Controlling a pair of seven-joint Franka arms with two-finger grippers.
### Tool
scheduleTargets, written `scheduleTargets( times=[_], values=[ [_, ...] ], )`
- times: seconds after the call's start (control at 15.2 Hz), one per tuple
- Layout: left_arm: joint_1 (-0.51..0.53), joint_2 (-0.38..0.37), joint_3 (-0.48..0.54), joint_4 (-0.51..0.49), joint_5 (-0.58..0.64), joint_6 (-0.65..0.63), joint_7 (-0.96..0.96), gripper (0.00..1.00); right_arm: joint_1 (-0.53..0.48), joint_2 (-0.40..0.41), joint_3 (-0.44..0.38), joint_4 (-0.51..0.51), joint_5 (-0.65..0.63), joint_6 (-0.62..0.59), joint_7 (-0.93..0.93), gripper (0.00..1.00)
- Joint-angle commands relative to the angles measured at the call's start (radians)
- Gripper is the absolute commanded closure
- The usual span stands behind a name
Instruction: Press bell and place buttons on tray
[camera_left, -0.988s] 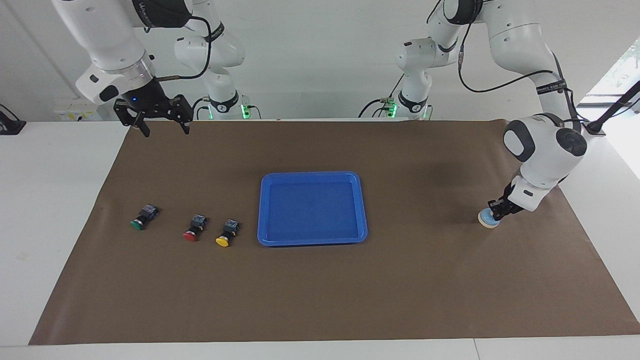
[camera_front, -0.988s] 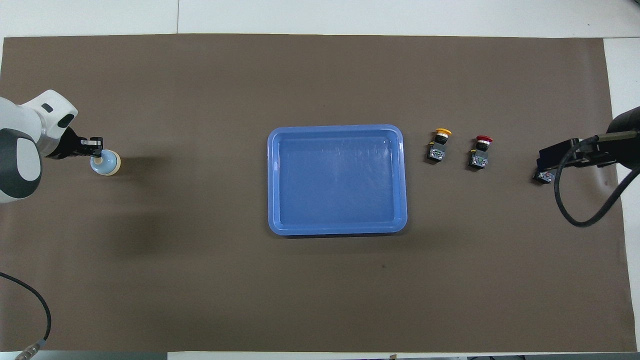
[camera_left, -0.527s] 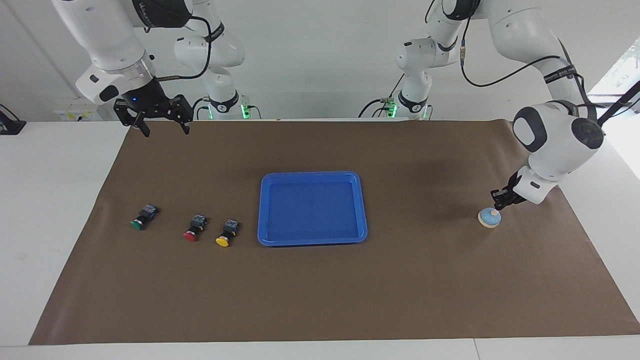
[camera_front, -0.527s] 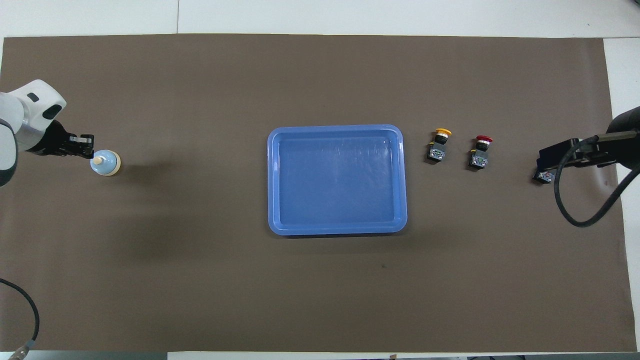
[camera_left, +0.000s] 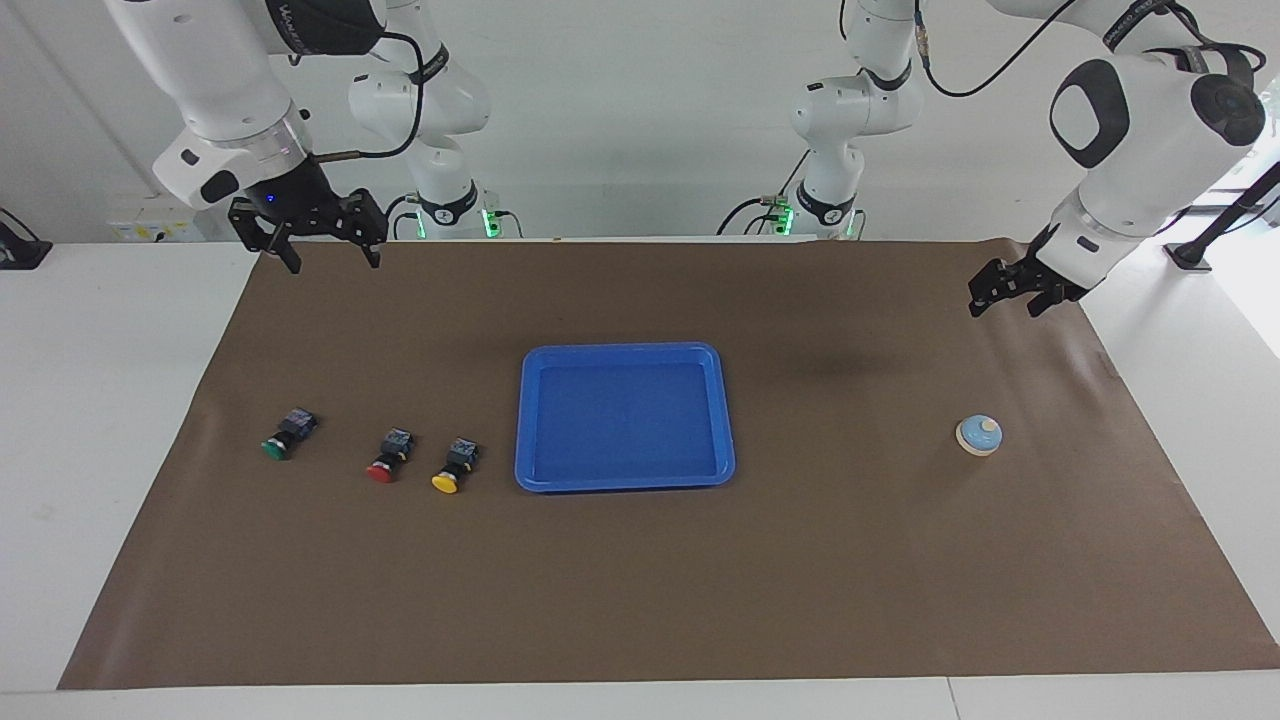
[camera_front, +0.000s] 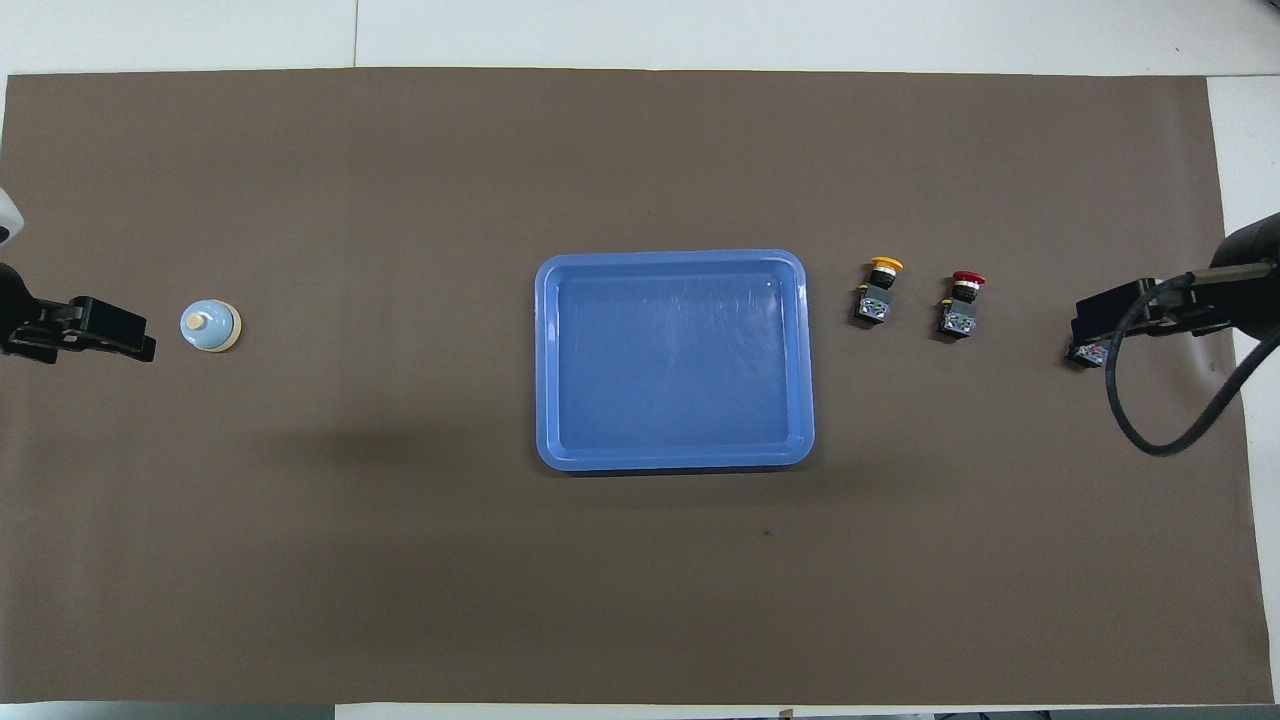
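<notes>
The left claw (camera_left: 1008, 293) hangs spread and empty above the brown mat, clear of the bell (camera_left: 979, 435) at that arm's end of the desk. The right claw (camera_left: 322, 252) waits spread. The green (camera_left: 283, 437), red (camera_left: 389, 457) and yellow (camera_left: 454, 467) buttons lie beside the tray (camera_left: 624, 484).

From overhead, the green-capped black push-button switch (camera_front: 1088, 352) is mostly hidden under the right arm's black tool (camera_front: 1125, 312), with only a corner of its body showing. The picture's edge cuts off the left arm's black tool (camera_front: 85, 328). In the facing view, both white arms run out of frame at the top.
</notes>
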Motion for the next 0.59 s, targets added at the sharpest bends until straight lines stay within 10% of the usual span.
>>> scheduleTargets(
  times=[0.0,0.53],
  values=[
    [-0.023,0.001,0.007,0.013,0.002,-0.032,-0.002,0.00,-0.019,-0.024,0.006,-0.029,-0.010,0.000,0.010,0.00],
    [-0.025,-0.013,0.006,0.010,0.002,-0.042,-0.003,0.00,-0.002,-0.042,0.007,-0.068,-0.010,0.017,0.013,0.00]
  ],
)
